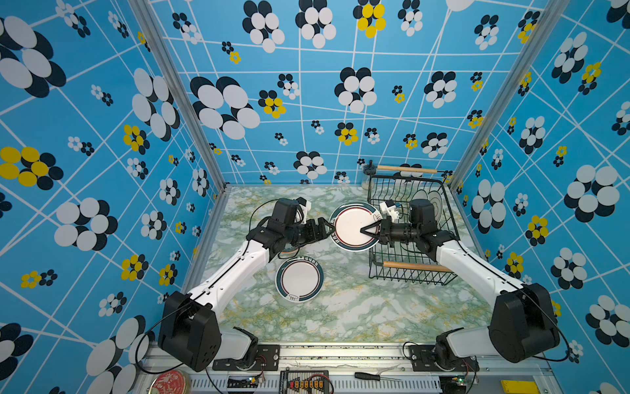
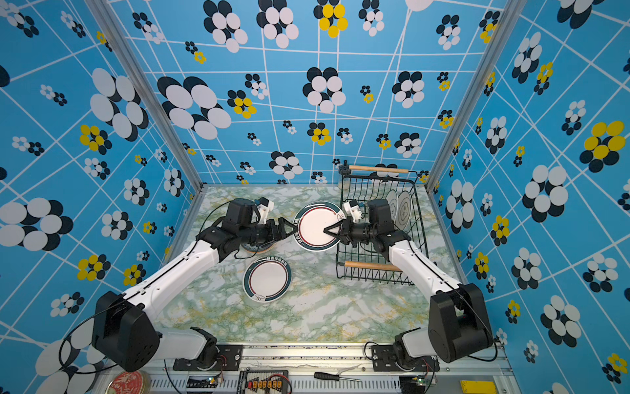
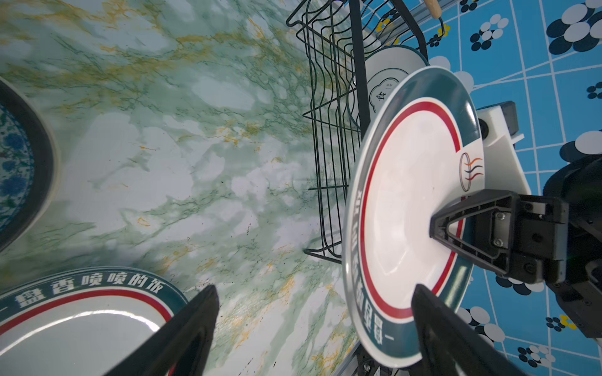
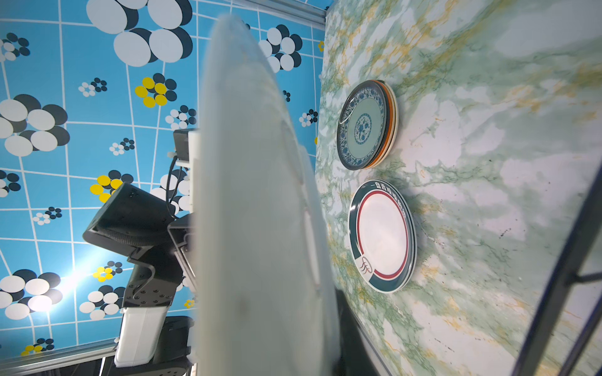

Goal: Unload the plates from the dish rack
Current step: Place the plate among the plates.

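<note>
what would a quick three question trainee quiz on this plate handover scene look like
1. True or false: the right pincer is shut on the held plate, which is off the table.
2. Pick one. The left pincer is: A) open at the held plate's rim; B) shut on a plate lying on the table; C) inside the dish rack.
3. Fill in: in both top views, ___ upright plates show standing in the dish rack.

Key: 1 true; 2 A; 3 two.
</note>
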Robot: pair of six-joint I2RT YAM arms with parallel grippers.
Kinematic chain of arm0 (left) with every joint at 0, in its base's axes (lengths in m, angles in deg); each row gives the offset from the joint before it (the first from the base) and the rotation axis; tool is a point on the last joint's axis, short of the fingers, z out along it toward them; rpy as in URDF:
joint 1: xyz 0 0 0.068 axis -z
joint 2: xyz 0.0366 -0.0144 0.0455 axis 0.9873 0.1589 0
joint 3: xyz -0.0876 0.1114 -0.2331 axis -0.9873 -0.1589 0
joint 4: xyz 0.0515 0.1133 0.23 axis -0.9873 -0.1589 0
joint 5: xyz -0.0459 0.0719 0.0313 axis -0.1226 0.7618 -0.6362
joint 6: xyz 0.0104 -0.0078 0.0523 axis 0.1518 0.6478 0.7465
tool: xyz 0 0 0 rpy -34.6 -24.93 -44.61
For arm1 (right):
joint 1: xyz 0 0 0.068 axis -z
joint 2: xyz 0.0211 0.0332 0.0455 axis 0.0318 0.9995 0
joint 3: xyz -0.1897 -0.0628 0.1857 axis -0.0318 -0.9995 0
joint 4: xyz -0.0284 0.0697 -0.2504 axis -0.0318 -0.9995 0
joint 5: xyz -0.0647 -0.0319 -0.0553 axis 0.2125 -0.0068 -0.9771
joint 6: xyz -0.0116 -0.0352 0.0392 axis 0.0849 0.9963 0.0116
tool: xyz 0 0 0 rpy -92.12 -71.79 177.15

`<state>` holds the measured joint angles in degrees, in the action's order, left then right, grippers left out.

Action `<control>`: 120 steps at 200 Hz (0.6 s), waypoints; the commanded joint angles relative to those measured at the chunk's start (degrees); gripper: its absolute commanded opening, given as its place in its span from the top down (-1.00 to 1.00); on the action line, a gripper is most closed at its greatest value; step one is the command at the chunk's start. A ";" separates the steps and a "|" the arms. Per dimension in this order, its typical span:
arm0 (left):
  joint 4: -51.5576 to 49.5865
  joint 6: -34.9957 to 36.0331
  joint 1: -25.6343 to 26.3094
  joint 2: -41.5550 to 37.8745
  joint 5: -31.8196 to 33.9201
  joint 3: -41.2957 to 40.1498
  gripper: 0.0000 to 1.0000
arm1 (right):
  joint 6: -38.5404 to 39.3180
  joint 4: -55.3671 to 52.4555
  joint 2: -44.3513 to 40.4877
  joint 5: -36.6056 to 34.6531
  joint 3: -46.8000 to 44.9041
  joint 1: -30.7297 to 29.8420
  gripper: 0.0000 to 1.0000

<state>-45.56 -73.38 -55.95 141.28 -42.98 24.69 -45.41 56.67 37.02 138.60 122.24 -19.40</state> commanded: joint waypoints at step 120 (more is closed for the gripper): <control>9.54 -3.79 1.64 3.88 -7.90 0.78 0.29 | -3.17 11.58 5.35 5.93 0.26 -3.55 0.71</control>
<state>-37.84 -77.25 -54.92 144.95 -48.62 24.67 -47.91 64.47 41.42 142.41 122.24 -22.20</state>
